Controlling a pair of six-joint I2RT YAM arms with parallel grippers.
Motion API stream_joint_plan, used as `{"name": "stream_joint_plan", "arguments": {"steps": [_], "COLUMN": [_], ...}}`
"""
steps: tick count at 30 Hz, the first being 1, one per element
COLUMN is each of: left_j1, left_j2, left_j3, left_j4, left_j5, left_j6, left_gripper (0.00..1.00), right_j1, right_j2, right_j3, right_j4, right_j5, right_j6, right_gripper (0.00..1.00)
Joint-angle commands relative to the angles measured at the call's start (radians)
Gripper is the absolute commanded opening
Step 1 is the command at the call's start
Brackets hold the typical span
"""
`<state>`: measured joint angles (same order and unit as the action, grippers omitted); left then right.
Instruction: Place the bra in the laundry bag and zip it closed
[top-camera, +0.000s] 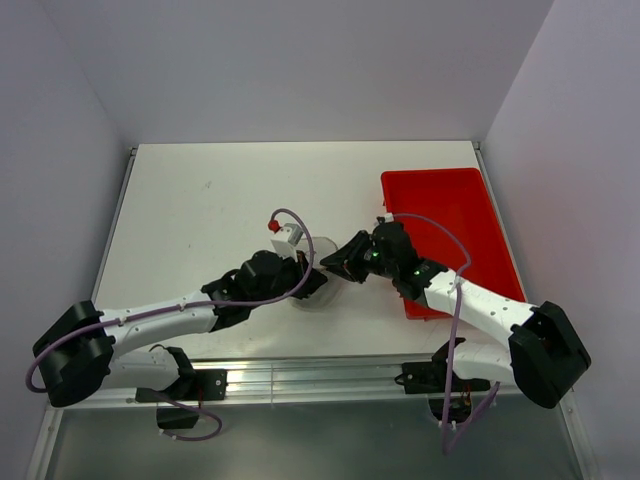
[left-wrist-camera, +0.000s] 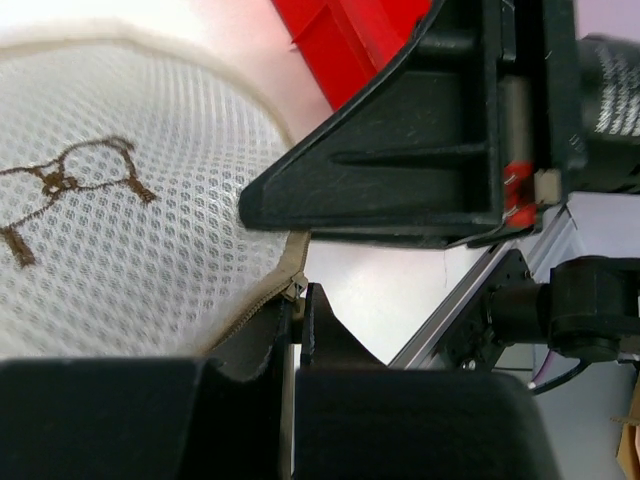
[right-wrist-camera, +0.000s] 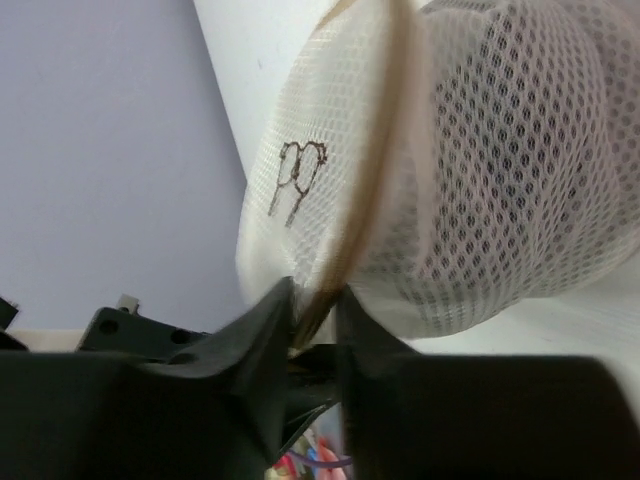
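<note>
Laundry bag (right-wrist-camera: 500, 150) with brown stitched emblem (right-wrist-camera: 298, 178), left claw (left-wrist-camera: 298, 305) pinching zipper (left-wrist-camera: 292, 289), right claw (right-wrist-camera: 315, 300) pinching rim (right-wrist-camera: 375, 180)

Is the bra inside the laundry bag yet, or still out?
Apparently in: something dark shows through the mesh of the laundry bag in the right wrist view; no garment shows outside it from above.

Overhead view. A white surface (top-camera: 250, 200), evenly lit, is enclosed by three pale lavender walls: back wall (top-camera: 300, 60), left wall (top-camera: 50, 150), right wall (top-camera: 585, 120). A metal rail (top-camera: 300, 378) runs along its near edge, with a grey panel (top-camera: 300, 440) below. The light is soft and diffuse.
</note>
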<state>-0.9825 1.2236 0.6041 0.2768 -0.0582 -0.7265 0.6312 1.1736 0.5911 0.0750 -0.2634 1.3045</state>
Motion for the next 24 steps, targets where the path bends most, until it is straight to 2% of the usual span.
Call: {"name": "stream_joint_plan", "arguments": {"steps": [1,4,7,11,24], "left_j1": [-0.007,-0.007,-0.004,0.010,0.185], "left_j2": [-0.058,-0.113,-0.173,-0.222,-0.357], "left_j3": [-0.007,-0.038,-0.062,-0.096,-0.225], "left_j4": [-0.013,-0.053,-0.088,-0.139,-0.212], "left_j5": [-0.003,-0.031,-0.055,-0.072,-0.078], "left_j6": [0.003,0.001,-0.007,-0.016,-0.089], "left_gripper": [0.00,0.00,0.00,0.00,0.00], "right_j1": [0.005,0.005,0.002,-0.002,-0.105], "right_j2": [0.000,-0.005,0.000,0.018,0.041], "right_j3": [0.064,0.101,0.141,0.191,0.308], "right_j4": [0.006,-0.040,-0.067,-0.124,-0.247], "right_j5": [0.019,0.039,0.049,0.052,-0.039], "right_j6": [-0.025,-0.059,-0.100,-0.151,-0.349], "right_gripper": [0.24,0.12,0.07,0.06,0.05]}}
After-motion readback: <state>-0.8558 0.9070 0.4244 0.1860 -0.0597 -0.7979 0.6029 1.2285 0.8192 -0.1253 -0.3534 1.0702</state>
